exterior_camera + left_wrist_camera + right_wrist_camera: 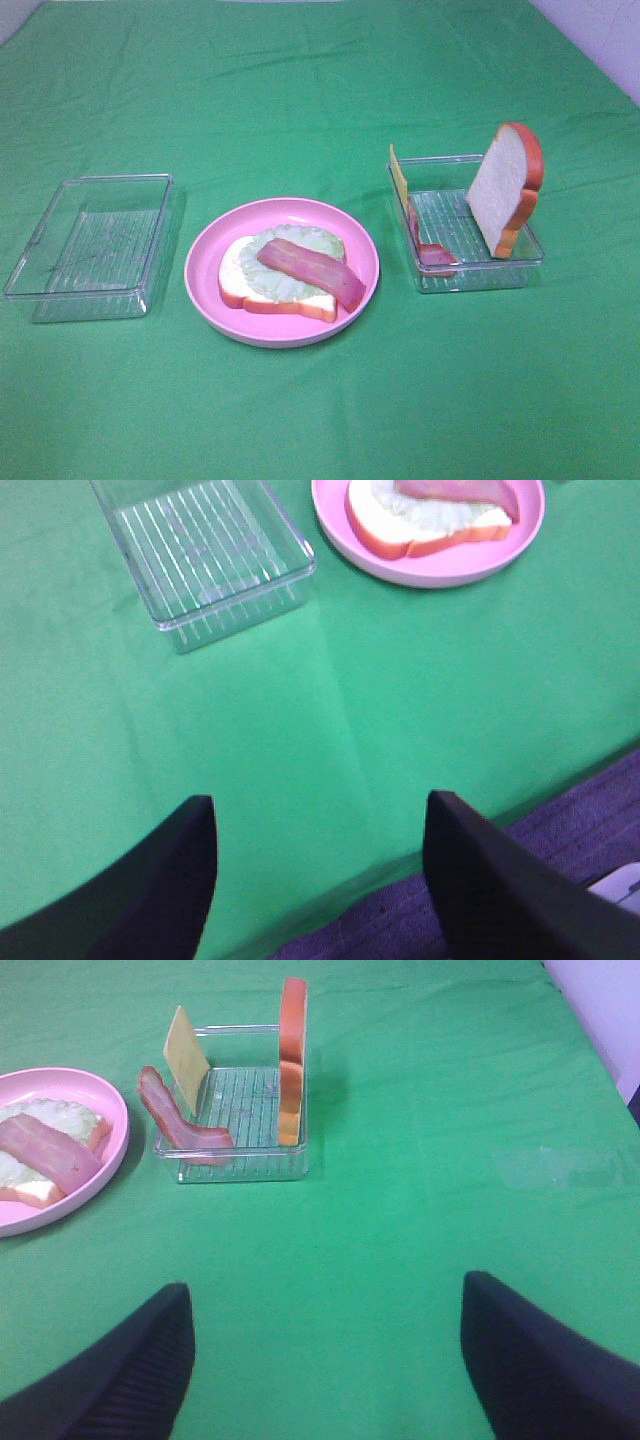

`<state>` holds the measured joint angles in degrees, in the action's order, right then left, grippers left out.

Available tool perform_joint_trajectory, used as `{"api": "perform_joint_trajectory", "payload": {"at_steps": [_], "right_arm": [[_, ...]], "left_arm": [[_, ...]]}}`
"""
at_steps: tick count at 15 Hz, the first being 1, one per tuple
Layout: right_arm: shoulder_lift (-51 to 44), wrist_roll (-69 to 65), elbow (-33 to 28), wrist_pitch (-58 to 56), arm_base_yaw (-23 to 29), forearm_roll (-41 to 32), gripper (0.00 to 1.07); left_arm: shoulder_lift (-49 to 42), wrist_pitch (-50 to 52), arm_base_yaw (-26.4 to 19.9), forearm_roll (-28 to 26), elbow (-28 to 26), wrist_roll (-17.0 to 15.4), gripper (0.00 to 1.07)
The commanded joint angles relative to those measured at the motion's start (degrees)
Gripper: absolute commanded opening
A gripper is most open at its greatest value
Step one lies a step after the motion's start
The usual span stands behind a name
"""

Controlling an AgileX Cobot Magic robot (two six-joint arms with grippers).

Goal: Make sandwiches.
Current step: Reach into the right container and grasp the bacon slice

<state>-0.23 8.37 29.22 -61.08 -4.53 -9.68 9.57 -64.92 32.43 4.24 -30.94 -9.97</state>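
Observation:
On the pink plate (365, 262) lies an open sandwich: a white bread slice (238, 285) with orange-brown crust, pale green lettuce (320, 243) on it and a pink bacon strip (310, 270) on top. The clear tray (480, 276) to its right holds another bread slice (505, 185) standing on edge, a cheese square (399, 180) leaning on the left wall and a bacon strip (432, 255). My left gripper (320, 880) is open over bare cloth near the table's front edge. My right gripper (325, 1360) is open too, well short of the tray (240, 1165). Neither arm shows in the high view.
A clear tray (90, 245) with nothing in it sits left of the plate, also seen from the left wrist (200, 550). Green cloth covers the table. The table's front edge and purple floor (560, 850) lie just below the left gripper.

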Motion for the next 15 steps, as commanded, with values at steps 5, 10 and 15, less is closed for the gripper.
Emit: {"api": "perform_joint_trajectory", "payload": {"at_steps": [5,10,15], "right_arm": [[11.97,0.23,1.26,15.58,-0.34,-7.45,0.71],[36.55,10.20,1.78,24.64,-0.34,-18.28,0.70],[60.10,17.48,12.32,18.22,-0.34,-23.95,0.70]], "left_arm": [[-10.83,2.75,0.11,-0.34,0.80,6.59,0.59],[-10.94,5.16,0.11,-0.69,2.41,7.28,0.59],[-10.94,5.16,0.11,-0.69,2.41,7.28,0.59]]}}
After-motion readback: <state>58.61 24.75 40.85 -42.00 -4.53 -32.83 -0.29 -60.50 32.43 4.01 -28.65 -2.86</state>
